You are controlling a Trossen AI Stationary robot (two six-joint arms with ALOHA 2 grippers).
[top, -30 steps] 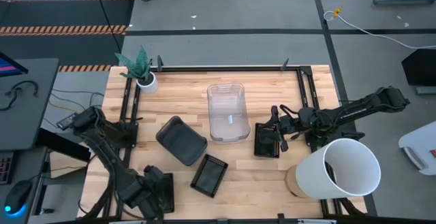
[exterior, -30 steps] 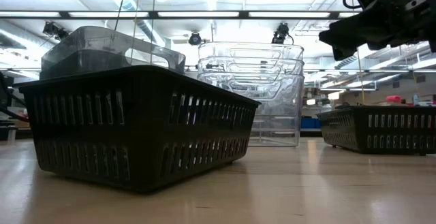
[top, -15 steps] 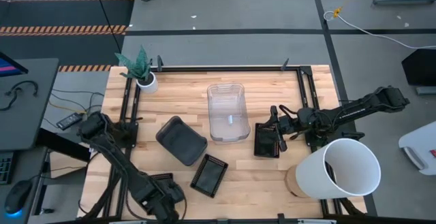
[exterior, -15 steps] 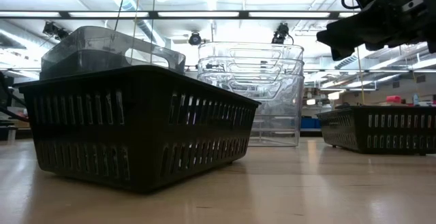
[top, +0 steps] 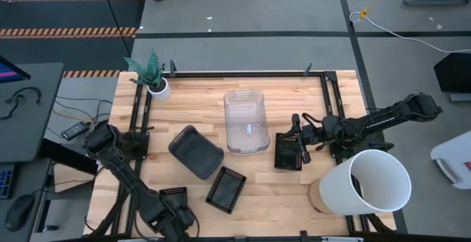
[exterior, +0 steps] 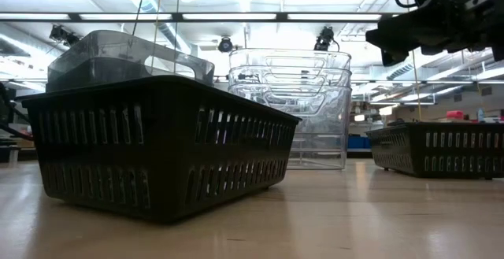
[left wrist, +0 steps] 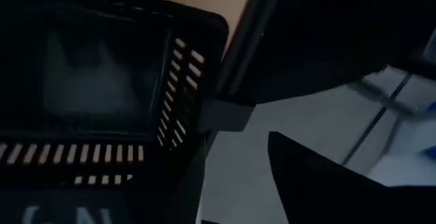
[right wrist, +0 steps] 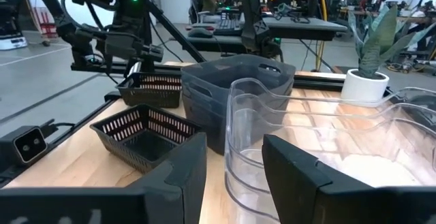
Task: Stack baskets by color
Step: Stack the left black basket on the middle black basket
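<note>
Both arms were at the counter (top: 331, 198). The left end effector (top: 174, 214) was at the near left corner of the counter, directly at a black mesh basket (top: 174, 196) that stood there. In the left wrist view its two fingers (left wrist: 327, 183) stood apart, and a corner of this basket's perforated wall (left wrist: 180, 81) was seen to their left. The one finger that showed clearly was not touching the wall, so I judged this end effector open and holding nothing.

The right end effector (top: 298, 145) hovered over a second black mesh basket (top: 287, 154), which stood just beside the right side of the clear basket stack (top: 245, 121). In the low view it hung (exterior: 402, 38) clearly above that basket (exterior: 441, 149), not touching it. In the right wrist view its fingers (right wrist: 300, 176) were parted with nothing between them, so it was open as well.

The clear baskets were nested in the middle of the counter. The smoky dark grey basket stack (top: 195, 151) stood to their left, turned at an angle. A third black mesh basket (top: 226, 189) lay alone, just beside the near corner of the grey stack.

A large white bucket (top: 364, 182) stood at the near right corner. A small white plant pot (top: 158, 89) stood at the far left corner.
</note>
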